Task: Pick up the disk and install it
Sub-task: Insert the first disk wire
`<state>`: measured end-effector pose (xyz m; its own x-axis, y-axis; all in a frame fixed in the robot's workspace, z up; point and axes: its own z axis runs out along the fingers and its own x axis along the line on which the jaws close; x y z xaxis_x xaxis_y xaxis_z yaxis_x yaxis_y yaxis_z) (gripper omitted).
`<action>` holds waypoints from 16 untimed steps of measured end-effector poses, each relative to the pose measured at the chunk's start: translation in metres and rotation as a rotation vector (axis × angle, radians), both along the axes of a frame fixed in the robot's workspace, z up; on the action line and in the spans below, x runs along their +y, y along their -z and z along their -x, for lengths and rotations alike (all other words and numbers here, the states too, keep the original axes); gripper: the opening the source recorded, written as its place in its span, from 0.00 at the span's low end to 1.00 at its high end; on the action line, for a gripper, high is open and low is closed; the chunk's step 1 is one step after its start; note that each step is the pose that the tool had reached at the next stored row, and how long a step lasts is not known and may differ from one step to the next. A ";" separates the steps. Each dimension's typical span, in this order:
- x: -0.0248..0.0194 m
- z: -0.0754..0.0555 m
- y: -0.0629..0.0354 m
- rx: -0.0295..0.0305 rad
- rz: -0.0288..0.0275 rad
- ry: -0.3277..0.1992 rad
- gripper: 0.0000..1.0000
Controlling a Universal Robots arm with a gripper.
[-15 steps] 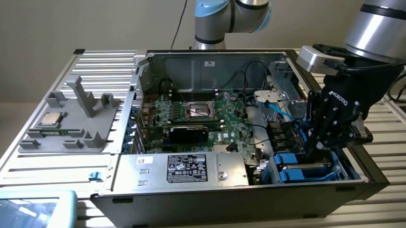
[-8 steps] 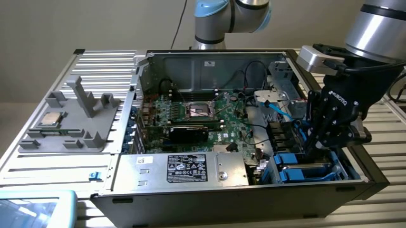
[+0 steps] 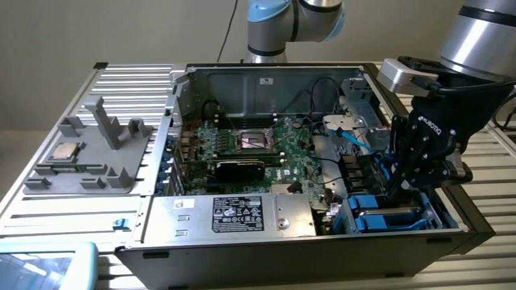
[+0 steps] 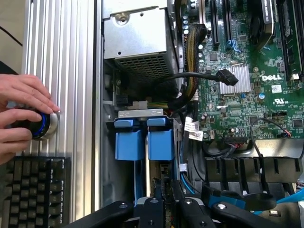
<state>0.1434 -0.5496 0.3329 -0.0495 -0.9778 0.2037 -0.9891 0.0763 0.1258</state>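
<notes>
Gripper: black two-finger gripper (image 3: 403, 192) on the silver arm, at the lower right of the exterior view, reaching down into the drive bay of the open computer case (image 3: 282, 260).
Fingers: the fingers (image 4: 158, 204) stand close together, pinched on the near edge of the disk.
Disk: the disk (image 4: 161, 142) stands on edge in the drive bay with its blue carrier bracket towards the wrist camera. In the exterior view it sits in the lower right corner of the case, directly under the gripper.
Neighbour: a second blue carrier (image 4: 128, 142) is just beside the disk in the same bay.
Motherboard: green Dell board (image 3: 266, 145) in the middle of the case, at the centre of the exterior view.
Power supply: silver box with black label (image 3: 241, 214) at the lower centre of the exterior view, next to the drive bay.
Tray: grey fixture (image 3: 105, 175) on the exterior view's left, outside the case, carrying a small square CPU chip (image 3: 64, 152).
Person: a hand (image 4: 19, 114) over the ribbed table (image 4: 61, 71) outside the case, touching a round knob with a blue ring (image 4: 42, 124). A black keyboard (image 4: 33, 190) lies just beside the knob.
</notes>
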 end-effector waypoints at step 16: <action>0.0003 0.000 0.0009 -0.0041 0.0120 0.004 0.17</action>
